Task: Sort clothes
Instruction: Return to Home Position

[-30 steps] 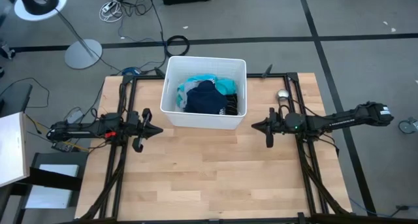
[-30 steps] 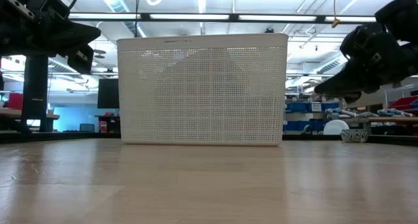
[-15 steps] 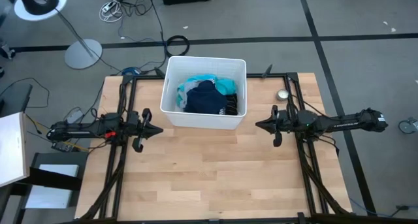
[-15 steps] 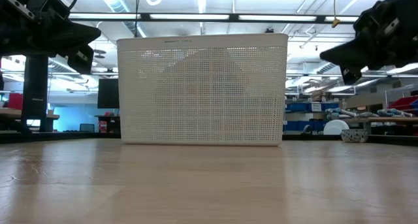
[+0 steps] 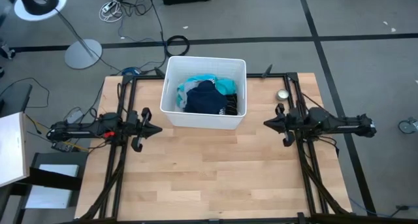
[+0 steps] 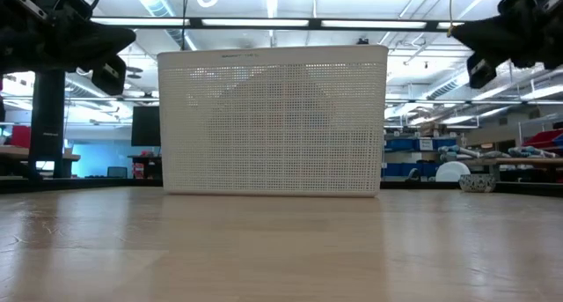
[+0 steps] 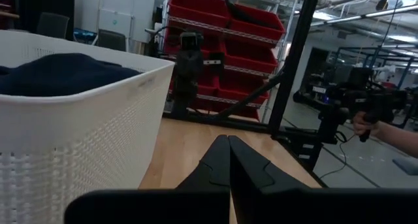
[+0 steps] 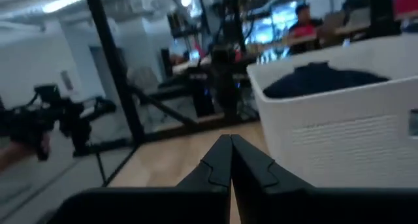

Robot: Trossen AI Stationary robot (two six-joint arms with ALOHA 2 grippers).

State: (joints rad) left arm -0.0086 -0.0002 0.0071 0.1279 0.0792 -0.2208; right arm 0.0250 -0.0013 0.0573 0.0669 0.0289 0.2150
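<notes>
All visible clothes [image 5: 208, 96] lay piled inside the white perforated plastic bin [image 5: 204, 121] at the light wooden desk's [image 5: 215, 175] far edge. Left hand [image 5: 159, 128] and right hand [image 5: 266, 124] hung pinched closed, empty, near opposite side edges. Sorting looked finished.

We log clothes [image 5: 208, 93] heaped in bin [image 5: 205, 59]: navy garment [image 5: 204, 100] crumpled on top, centre; teal shirt [image 5: 226, 86] bunched beneath, showing alongside.

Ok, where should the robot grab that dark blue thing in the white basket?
Pinch the humped middle of the dark navy garment from straight above. It tops the pile, and the walls of the white bin block every side.
</notes>
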